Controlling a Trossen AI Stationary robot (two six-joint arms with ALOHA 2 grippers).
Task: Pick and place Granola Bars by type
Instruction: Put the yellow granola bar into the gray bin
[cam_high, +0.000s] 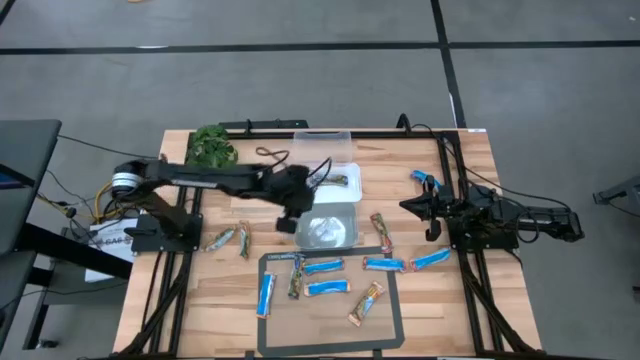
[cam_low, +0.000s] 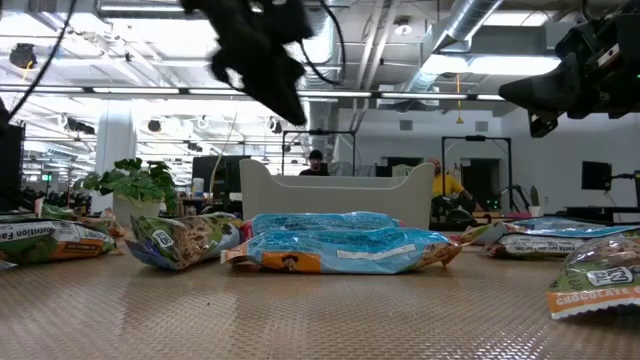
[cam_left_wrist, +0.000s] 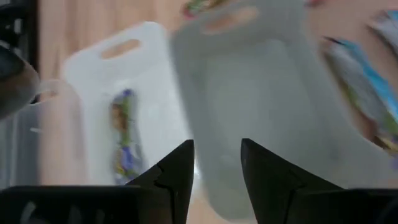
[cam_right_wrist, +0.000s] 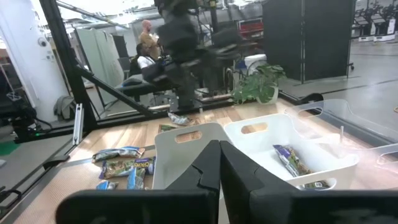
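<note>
Blue bars (cam_high: 322, 267) below left hand (cam_high: 287, 219).

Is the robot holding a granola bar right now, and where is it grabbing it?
No. The left gripper is open above the bins with nothing between its fingers. The right gripper is shut and empty, waiting at the table's right side.

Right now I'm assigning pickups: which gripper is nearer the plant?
Left. The left gripper hovers by the white bins, not far from the plant; the right gripper waits across the table.

Glossy wrapped bars (cam_high: 322, 267), wooden table (cam_high: 480, 300)
</note>
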